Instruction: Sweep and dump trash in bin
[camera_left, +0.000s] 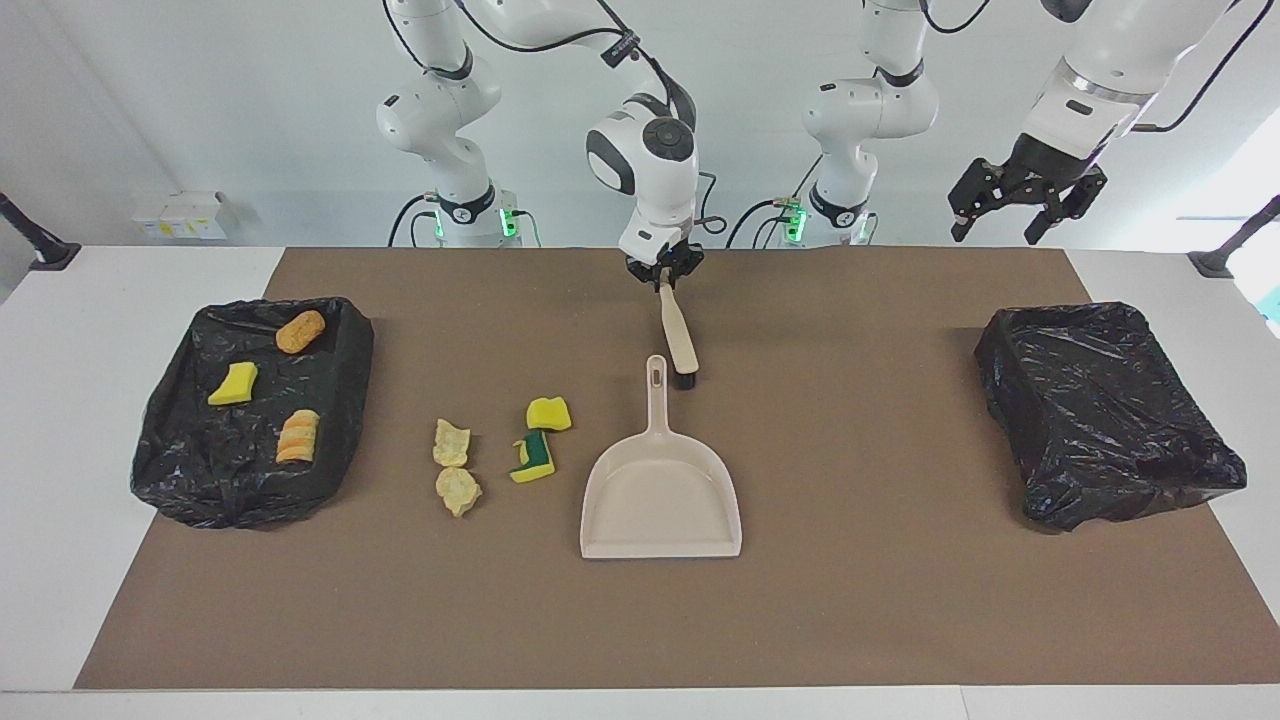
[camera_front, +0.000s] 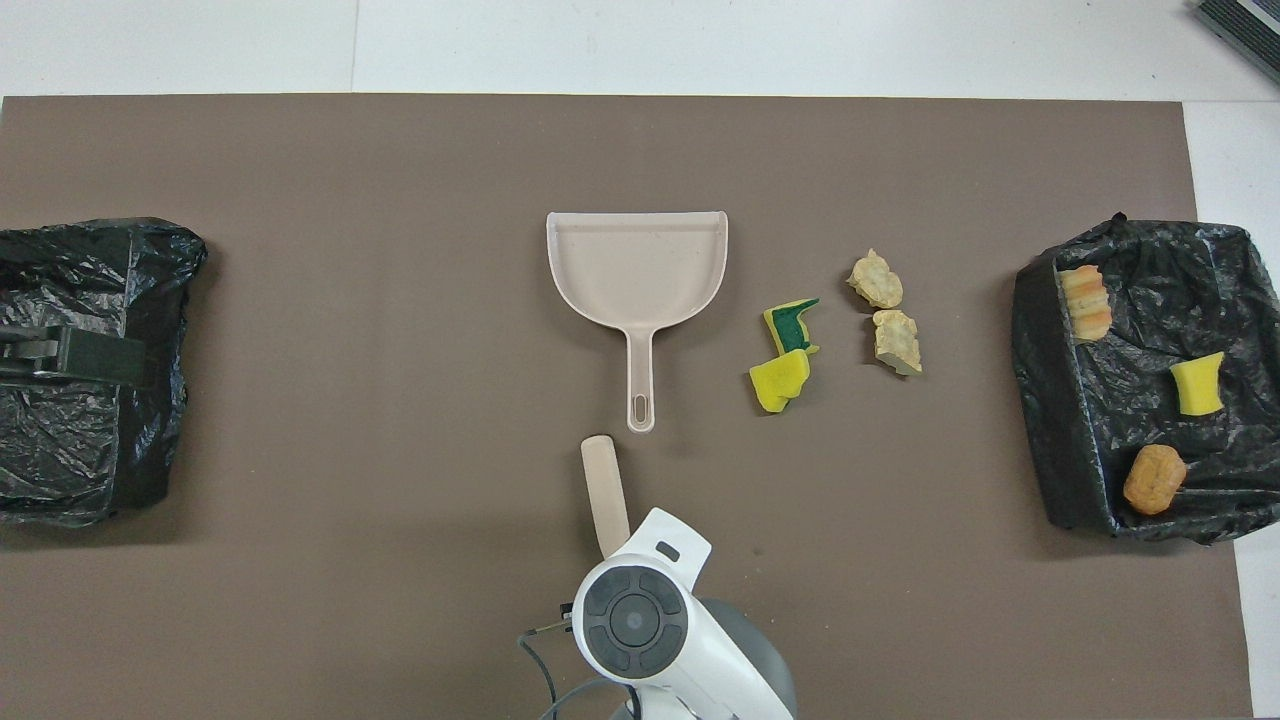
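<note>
Here the right gripper (camera_left: 665, 277) has its fingers clamped on the brush (camera_left: 680, 335) handle's end; four trash scraps (camera_left: 495, 452) lie beside the dustpan (camera_left: 660, 500), three in the bin (camera_left: 330, 330) at the right arm's end; the left gripper (camera_left: 1010, 215) waits raised, fingers wide.

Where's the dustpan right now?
The dustpan lies flat mid-table on the brown mat, handle toward the robots. The brush lies nearer to the robots, and a green-and-yellow sponge scrap lies beside it toward the right arm's end.
</note>
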